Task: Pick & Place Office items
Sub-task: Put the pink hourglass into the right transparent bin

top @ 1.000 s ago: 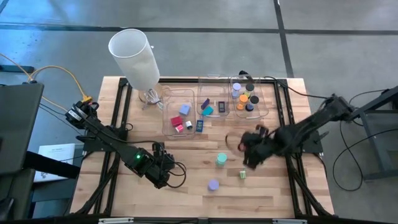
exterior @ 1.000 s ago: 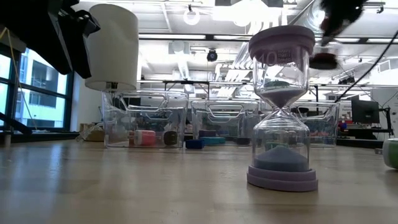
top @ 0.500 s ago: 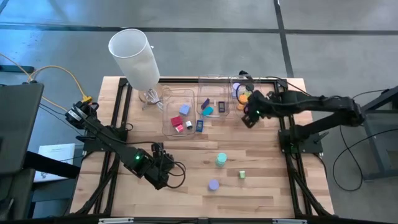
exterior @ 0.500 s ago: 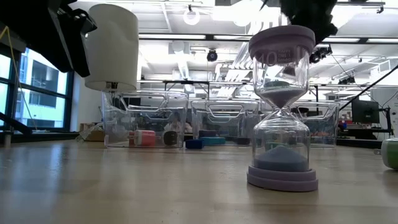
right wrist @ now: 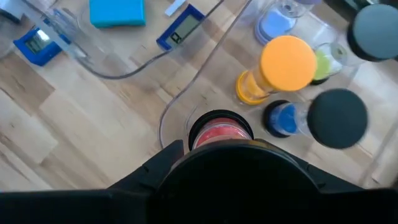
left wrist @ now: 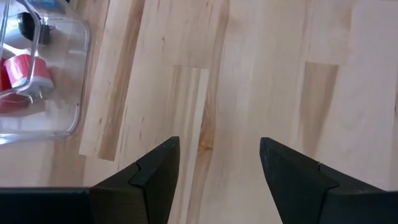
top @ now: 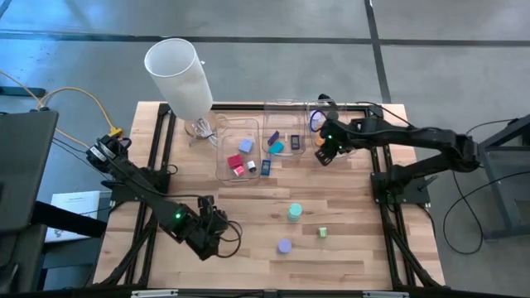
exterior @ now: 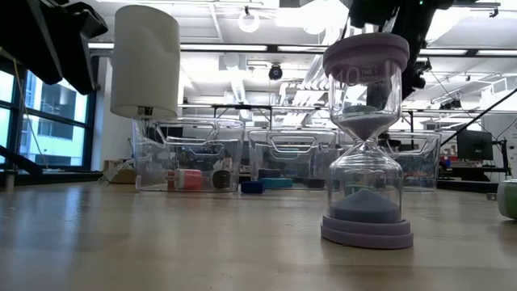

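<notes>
A pale wooden tabletop (top: 248,207) of joined planks stands on a grey concrete floor (top: 273,50) crossed by dark seam lines. Seen level across the planks, the room behind is an open workshop: a white ceiling with exposed ducts and round lamps (exterior: 249,20), tall dark-framed windows (exterior: 44,121) at one side, and desks with monitors (exterior: 472,145) far back.

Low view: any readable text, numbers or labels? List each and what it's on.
"10": on the glass just under the lavender top cap of the hourglass, followed by a smaller line too blurred to read.
Small label at the base of the white cylinder: too small to read.
Nothing else legible on the clear bins or elsewhere.
</notes>
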`<state>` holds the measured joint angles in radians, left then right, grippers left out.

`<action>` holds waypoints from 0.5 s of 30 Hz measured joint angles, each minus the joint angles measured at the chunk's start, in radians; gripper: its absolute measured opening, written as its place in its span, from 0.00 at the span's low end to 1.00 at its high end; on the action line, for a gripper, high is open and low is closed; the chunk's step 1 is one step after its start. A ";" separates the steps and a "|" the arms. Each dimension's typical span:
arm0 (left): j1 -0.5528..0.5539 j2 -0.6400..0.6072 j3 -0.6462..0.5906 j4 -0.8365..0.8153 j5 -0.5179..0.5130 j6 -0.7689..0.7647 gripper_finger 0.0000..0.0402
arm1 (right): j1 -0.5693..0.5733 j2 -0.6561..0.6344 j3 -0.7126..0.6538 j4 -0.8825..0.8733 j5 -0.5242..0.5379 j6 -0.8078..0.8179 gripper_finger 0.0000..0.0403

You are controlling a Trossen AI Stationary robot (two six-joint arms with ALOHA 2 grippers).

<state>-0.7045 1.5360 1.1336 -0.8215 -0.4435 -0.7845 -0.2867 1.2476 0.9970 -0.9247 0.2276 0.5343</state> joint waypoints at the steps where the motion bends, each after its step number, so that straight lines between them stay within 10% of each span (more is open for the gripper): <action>1: -0.002 0.000 0.000 0.000 0.000 -0.001 0.53 | -0.007 0.000 -0.011 0.015 -0.003 -0.007 0.44; 15: -0.005 0.000 0.000 0.000 -0.057 0.005 0.53 | -0.087 0.004 -0.106 0.118 -0.074 0.028 0.44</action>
<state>-0.7091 1.5360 1.1336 -0.8219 -0.5006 -0.7794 -0.3738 1.2514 0.8911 -0.8067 0.1536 0.5628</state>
